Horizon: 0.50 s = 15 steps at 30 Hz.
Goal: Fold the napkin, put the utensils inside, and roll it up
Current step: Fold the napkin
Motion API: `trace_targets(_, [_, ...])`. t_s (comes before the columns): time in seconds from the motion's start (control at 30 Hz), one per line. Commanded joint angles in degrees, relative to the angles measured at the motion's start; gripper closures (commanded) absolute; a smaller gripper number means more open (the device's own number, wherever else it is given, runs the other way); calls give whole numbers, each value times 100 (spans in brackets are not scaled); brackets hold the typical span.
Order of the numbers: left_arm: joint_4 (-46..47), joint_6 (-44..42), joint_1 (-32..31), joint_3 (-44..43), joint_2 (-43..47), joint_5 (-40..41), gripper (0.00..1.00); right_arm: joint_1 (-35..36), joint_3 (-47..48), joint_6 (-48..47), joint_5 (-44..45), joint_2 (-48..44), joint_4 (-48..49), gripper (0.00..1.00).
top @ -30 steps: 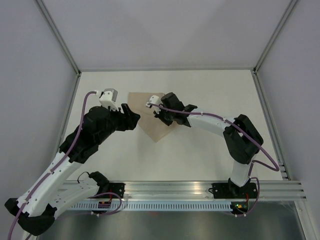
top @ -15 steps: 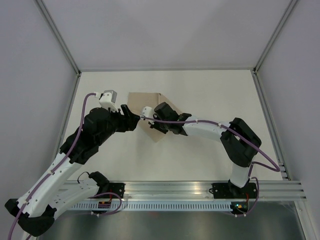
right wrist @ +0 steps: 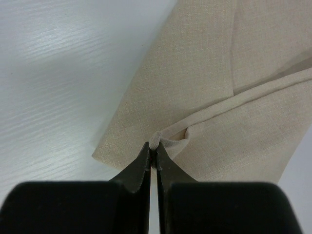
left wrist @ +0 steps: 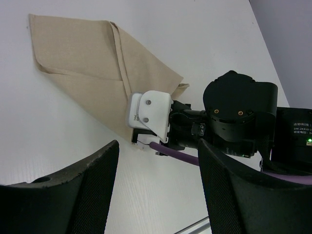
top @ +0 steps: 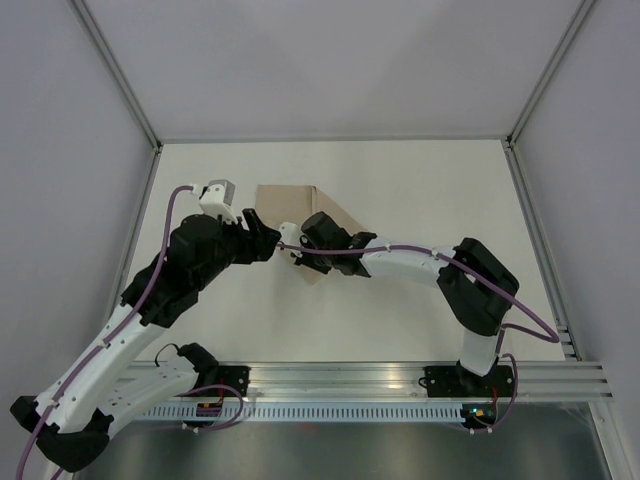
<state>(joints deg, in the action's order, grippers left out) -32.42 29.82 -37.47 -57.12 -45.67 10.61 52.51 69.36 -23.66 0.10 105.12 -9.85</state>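
Note:
The beige napkin point(top: 288, 198) lies on the white table, partly folded over itself, with a hemmed edge running across it point(right wrist: 253, 92). My right gripper point(right wrist: 154, 152) is shut on a small pinch of the napkin's edge near its lower-left corner, low over the table point(top: 300, 262). My left gripper point(left wrist: 156, 187) is open, hovering over bare table just left of the right wrist, with nothing between its fingers point(left wrist: 73, 190). In the top view it sits at the napkin's left side point(top: 264, 238). The utensils are out of view.
The right arm's white wrist camera point(left wrist: 149, 115) and purple cable point(left wrist: 175, 152) sit close in front of my left gripper. Grey walls enclose the table on three sides point(top: 120, 150). An aluminium rail point(top: 380, 378) runs along the near edge.
The right gripper has moved left and slightly nearer, carrying the pinched napkin edge over the cloth, so less of the napkin shows. The left arm has barely moved.

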Motion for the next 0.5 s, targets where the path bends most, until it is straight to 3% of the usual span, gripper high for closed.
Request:
trace_targets(0.0, [201, 182, -5, -18, -47, 20, 29, 40, -10, -112, 183, 158, 35, 94])
trace_targets(0.13, [201, 182, -6, -18, -82, 2, 29, 40, -72, -165, 184, 167, 27, 86])
trace_targets(0.17, [210, 173, 3, -18, -91, 2, 29, 40, -72, -174, 192, 167, 18, 78])
trace_targets(0.33, [219, 208, -6, -36, -170, 29, 28, 31, -133, -218, 183, -26, 35, 57])
trace_targets(0.37, [228, 225, -6, -44, -188, 37, 27, 40, -134, -218, 184, -79, 18, 49])
trace_targets(0.47, [298, 287, -6, -45, -249, 64, 27, 40, -107, -192, 122, -280, -52, 42])
